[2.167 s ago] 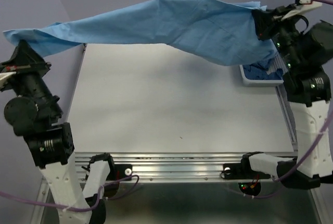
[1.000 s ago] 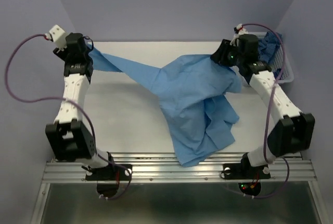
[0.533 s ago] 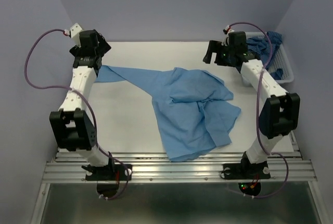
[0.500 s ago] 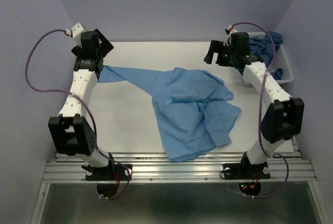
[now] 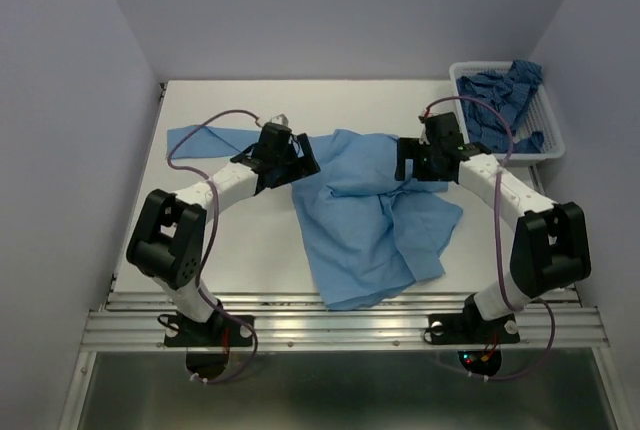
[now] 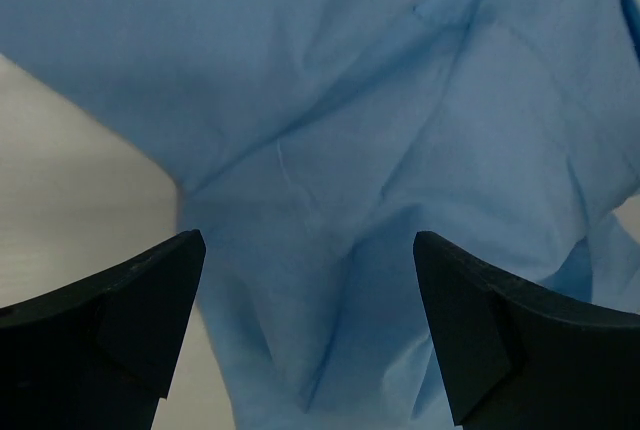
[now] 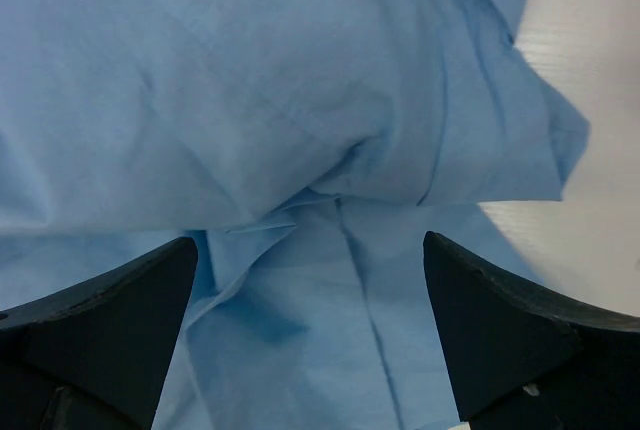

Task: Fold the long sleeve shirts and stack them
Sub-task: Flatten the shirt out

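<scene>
1. Nearest my bases, the hem of the light blue shirt [image 5: 350, 290] lies close to the near edge of the table [image 5: 220, 250]. The body is bunched and creased over the middle of the table, not yet flat, so I judge that no fold has been started.

2. My left gripper [image 5: 295, 158] hovers low over the shirt's left shoulder area. In the left wrist view its jaws stand wide apart with nothing between them, only cloth below. My right gripper [image 5: 408, 162] hovers likewise over the right upper part, spread and empty, above a ridge of folded cloth. This placement at two opposite upper points suits a paired pinch to spread the shirt.

3. Farther left, one sleeve [image 5: 195, 138] trails flat toward the far left of the table.

4. At the far right corner, the white basket [image 5: 553, 142] holds a darker blue shirt [image 5: 500, 100], crumpled and awaiting its turn.
</scene>
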### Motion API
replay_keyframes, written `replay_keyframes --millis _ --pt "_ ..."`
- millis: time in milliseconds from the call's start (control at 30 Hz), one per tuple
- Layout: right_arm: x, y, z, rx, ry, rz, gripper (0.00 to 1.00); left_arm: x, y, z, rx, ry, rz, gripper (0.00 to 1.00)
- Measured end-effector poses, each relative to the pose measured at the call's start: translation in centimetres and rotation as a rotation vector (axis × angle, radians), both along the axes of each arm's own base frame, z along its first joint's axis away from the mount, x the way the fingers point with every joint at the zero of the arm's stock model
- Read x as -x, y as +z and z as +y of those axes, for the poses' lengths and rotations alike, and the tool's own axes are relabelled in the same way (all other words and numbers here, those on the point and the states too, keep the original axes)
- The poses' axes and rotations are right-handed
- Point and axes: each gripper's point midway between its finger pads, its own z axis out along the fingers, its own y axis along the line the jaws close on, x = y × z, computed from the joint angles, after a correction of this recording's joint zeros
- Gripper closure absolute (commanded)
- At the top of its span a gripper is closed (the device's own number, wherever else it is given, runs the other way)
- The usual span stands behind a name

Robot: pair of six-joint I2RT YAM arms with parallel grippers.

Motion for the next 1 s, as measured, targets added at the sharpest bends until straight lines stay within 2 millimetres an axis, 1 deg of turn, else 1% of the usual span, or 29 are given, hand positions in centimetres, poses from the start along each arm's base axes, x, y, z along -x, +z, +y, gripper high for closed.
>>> replay_keyframes --millis 33,67,133,167,200,233,267,300,333,367,400,467,533,600,667,700,767,867,900,967,1000 --pt "-0.2 -0.5 -0.5 0.038 -0.001 0.01 0.0 1.7 -1.7 -0.9 0.001 -0.027 0.053 0.01" --pt "-0.6 -0.6 -0.8 0.063 -0.004 0.008 0.0 3.2 -2.7 -1.3 0.0 -0.045 0.089 0.01" --pt "-1.7 -0.3 -1.0 0.093 0.0 -0.004 0.0 6.0 -3.9 -2.3 0.008 -0.077 0.133 0.01" --pt "-2.8 0.3 -0.8 0.098 0.011 -0.022 0.0 8.4 -4.4 -2.5 0.014 -0.091 0.167 0.01" --pt "-4.2 1.0 -0.5 0.098 0.022 -0.053 0.0 9.5 -4.4 -2.6 0.02 -0.096 0.182 0.01" --pt "-5.1 1.5 -0.2 0.098 0.028 -0.07 0.0 11.3 -3.8 -3.0 0.04 -0.108 0.178 0.01" --pt "-6.4 2.1 0.2 0.095 0.041 -0.093 0.0 13.3 -3.7 -2.7 0.054 -0.101 0.202 0.01" --pt "-7.8 2.3 0.7 0.09 0.052 -0.114 0.0 14.0 -2.4 -3.1 0.081 -0.112 0.175 0.01" --pt "-8.8 2.3 1.1 0.089 0.065 -0.124 0.0 15.7 -1.3 -3.5 0.134 -0.119 0.159 0.01" --pt "-9.9 2.2 1.5 0.09 0.078 -0.129 0.0 16.7 -0.8 -3.6 0.156 -0.124 0.156 0.01" --pt "-10.6 1.9 1.7 0.093 0.088 -0.13 0.0 18.3 -0.5 -3.7 0.193 -0.132 0.159 0.01" --pt "-12.6 0.9 2.4 0.101 0.122 -0.124 0.0 21.7 -1.0 -3.9 0.241 -0.153 0.204 0.01" --pt "-14.2 -0.4 3.1 0.104 0.149 -0.115 0.0 25.4 -2.9 -4.4 0.254 -0.185 0.299 0.01" --pt "-14.9 -2.0 3.6 0.106 0.173 -0.085 0.0 28.4 -4.6 -4.6 0.232 -0.214 0.389 0.01" --pt "-15.5 -3.1 3.9 0.107 0.187 -0.067 0.0 30.9 -6.0 -4.6 0.199 -0.234 0.471 0.01" --pt "-15.7 -3.8 4.0 0.106 0.195 -0.056 0.0 31.7 -6.3 -4.8 0.189 -0.241 0.497 0.01" --pt "-16.0 -4.7 4.3 0.106 0.206 -0.038 0.0 32.7 -6.8 -5.1 0.172 -0.252 0.527 0.01" --pt "-16.2 -5.4 4.5 0.1 0.216 -0.024 0.0 33.3 -8.3 -5.3 0.117 -0.241 0.578 0.04" --pt "-16.2 -5.5 4.6 0.097 0.221 -0.021 0.0 33.4 -8.8 -5.3 0.098 -0.235 0.588 0.12" --pt "-16.1 -5.8 4.8 0.092 0.23 -0.012 0.0 33.2 -9.5 -5.5 0.067 -0.226 0.598 0.24" --pt "-16.0 -6.0 4.8 0.091 0.231 -0.008 0.0 33.0 -9.8 -5.7 0.049 -0.226 0.601 0.47"
